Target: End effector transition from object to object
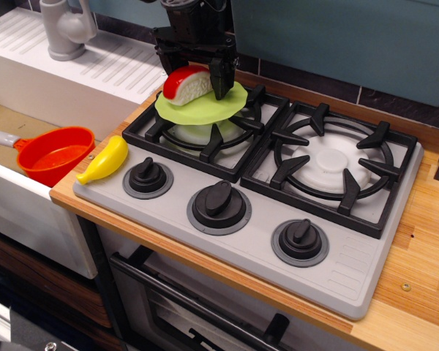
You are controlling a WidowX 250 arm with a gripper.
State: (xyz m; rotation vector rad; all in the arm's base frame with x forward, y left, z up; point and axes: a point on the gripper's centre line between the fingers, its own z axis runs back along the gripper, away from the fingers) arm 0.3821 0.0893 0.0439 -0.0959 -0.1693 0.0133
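Black metal 2-fingered hand (197,79) hangs at the tabletop's far-left corner, fingers straddling the red-and-white sushi piece (186,84) on the lime-green round plate (202,104), grip unconfirmed; yellow plastic banana (104,160) lies toward the near-left edge, long axis diagonal.

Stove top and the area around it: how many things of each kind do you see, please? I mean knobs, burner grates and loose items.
Knobs: 3
Burner grates: 2
Loose items: 4 (yellow banana, green plate, red and white food piece, orange pot)
Total: 9
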